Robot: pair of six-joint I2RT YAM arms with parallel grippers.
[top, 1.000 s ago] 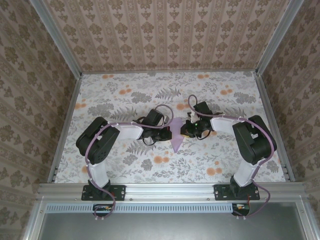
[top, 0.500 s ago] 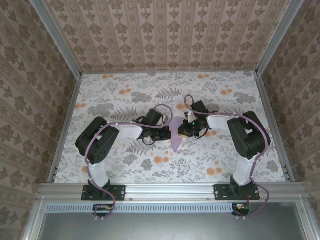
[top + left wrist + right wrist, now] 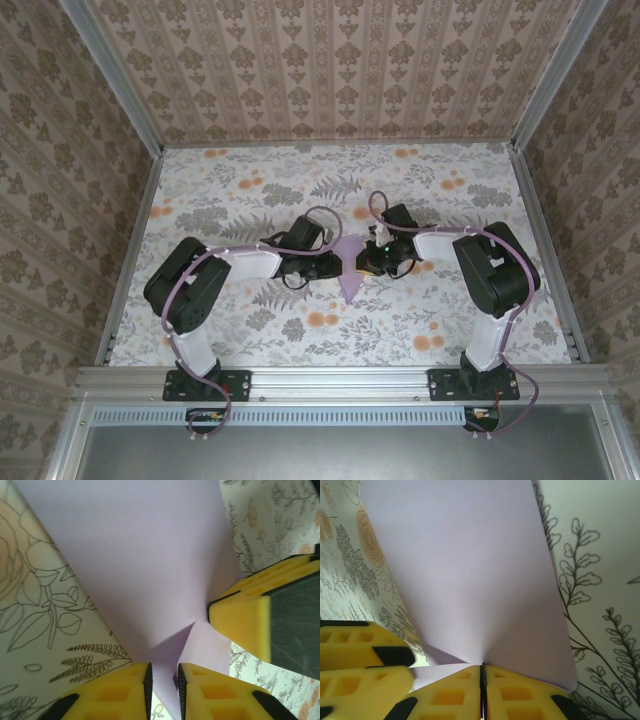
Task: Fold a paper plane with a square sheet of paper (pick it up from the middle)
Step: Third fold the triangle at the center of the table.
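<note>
Paper (image 3: 349, 272), creased to a point, lies at the middle of the table (image 3: 230, 190); right gripper (image 3: 482, 680) pinches its fold, left gripper (image 3: 164, 685) is parted a crack around it, so best hold right firm and re-grip squarely on the crease.

High rear overview, plus two wrist close-ups of one paper sheet (image 3: 150, 555)

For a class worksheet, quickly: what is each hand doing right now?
Left hand: slightly open, lilac paper passing through the gap.
Right hand: closed, pinching the same paper.
</note>
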